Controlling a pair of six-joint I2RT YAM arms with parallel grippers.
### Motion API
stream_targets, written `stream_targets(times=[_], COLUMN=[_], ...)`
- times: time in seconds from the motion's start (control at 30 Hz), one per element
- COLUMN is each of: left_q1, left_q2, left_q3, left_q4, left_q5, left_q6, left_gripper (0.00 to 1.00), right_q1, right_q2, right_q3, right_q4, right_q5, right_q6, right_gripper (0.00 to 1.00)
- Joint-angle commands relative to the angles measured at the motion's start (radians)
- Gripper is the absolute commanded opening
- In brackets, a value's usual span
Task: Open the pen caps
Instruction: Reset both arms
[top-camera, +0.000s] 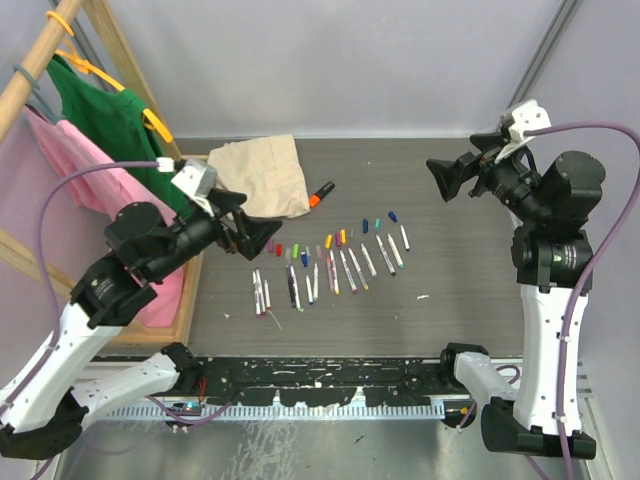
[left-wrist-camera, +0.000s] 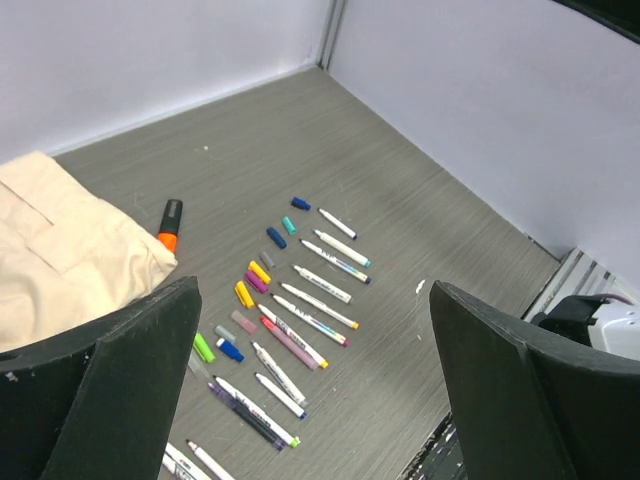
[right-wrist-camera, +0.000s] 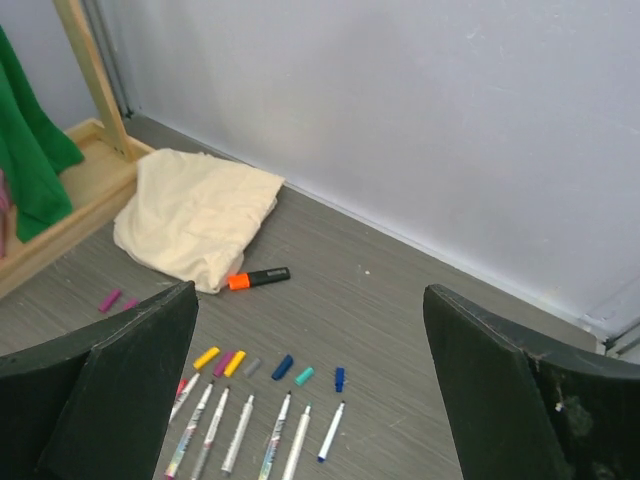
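Fingers (left-wrist-camera: 110, 390) of the left gripper (left-wrist-camera: 312, 288) are spread wide and hold nothing; the right gripper (right-wrist-camera: 309, 290) is likewise wide apart and bare. Both hang above the table (top-camera: 450, 270), held roughly level. Beyond the left fingers lies a beige cloth (top-camera: 262, 175), with a black marker (top-camera: 321, 193) just past its edge. Between the 2 grippers, below fingertip level, the thin white pens (top-camera: 345, 270) lie side by side in 1 row. Loose pen caps (left-wrist-camera: 259, 271) sit in a second row just beyond the pen tips, apart from them. Whether any pen is capped I cannot tell; the ones nearest the left fingers look likeliest. To do it well, 1 gripper should pin a barrel while the other nips the cap and pulls straight along the pen, closing narrow first so neighbours are not scattered.
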Motion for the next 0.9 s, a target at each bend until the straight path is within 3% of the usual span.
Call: stream_targets(times=[0.0, 0.23, 0.87], left_q1=[0.005, 0.005, 0.005], left_q2=[-0.051, -0.106, -0.123], left_q3=[0.076, 0.101, 0.104], left_q4=[-0.083, -0.11, -0.141], left_q5=[-0.027, -0.052, -0.075], left_q6=[0.0, 0.011, 0.037], left_gripper=[0.98, 0.98, 0.98], right_q1=[-0.003, -0.003, -0.003], right_q2=[0.018, 0.03, 0.039], right_q3=[0.073, 0.16, 0.171], right_q4=[-0.025, -0.057, -0.044], right_q5=[0.012, 0.052, -0.003], right_q6=[0.16, 0.278, 0.243], right_gripper=[1.0, 1.0, 1.0])
